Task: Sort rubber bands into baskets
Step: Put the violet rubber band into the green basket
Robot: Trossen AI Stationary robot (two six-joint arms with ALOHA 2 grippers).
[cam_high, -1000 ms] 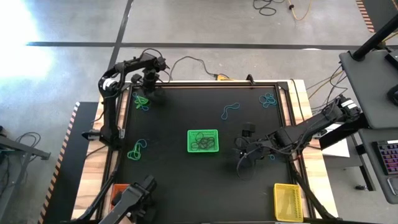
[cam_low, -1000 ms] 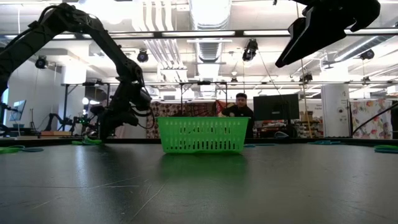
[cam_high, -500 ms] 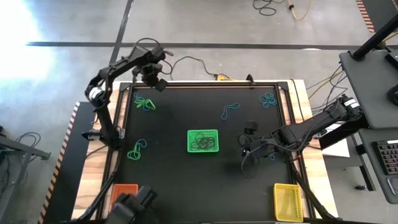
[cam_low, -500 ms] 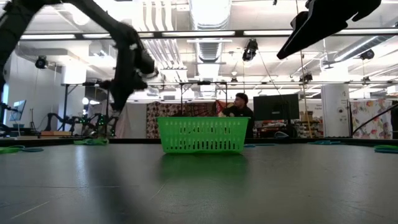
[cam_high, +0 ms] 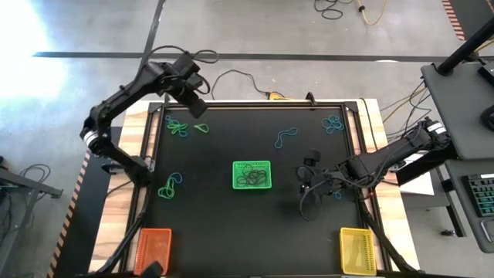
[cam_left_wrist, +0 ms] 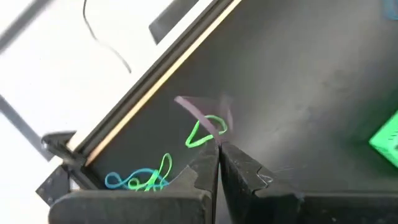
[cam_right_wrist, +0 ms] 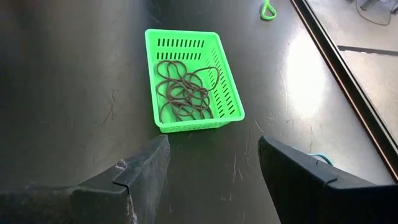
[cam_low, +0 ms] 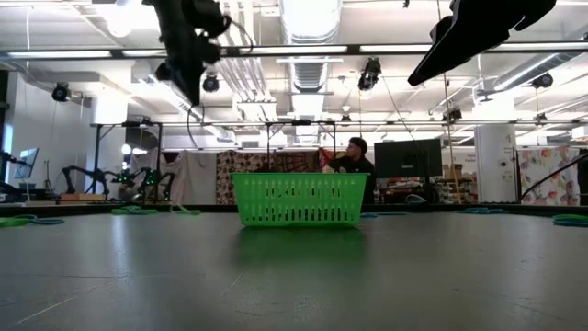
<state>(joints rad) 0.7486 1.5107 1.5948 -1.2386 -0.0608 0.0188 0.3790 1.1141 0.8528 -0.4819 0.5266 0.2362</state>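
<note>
1. Left gripper [cam_high: 202, 108]: has risen and swung off the table's far-left corner since a second ago; fingers pinched shut on a purple rubber band [cam_left_wrist: 206, 132].
2. Orange basket [cam_high: 153, 247]: near-left corner, now uncovered.
3. Green basket [cam_high: 252, 175]: centre, unmoved, bands inside.
4. Right gripper [cam_high: 307, 176]: jaws apart, unchanged, beside the green basket.
5. Yellow basket [cam_high: 357, 250]: near-right corner.

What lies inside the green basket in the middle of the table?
A tangle of dark rubber bands lies on the floor of the green basket. Its mesh floor shows around them; whatever lies beneath the tangle itself cannot be seen.
</note>
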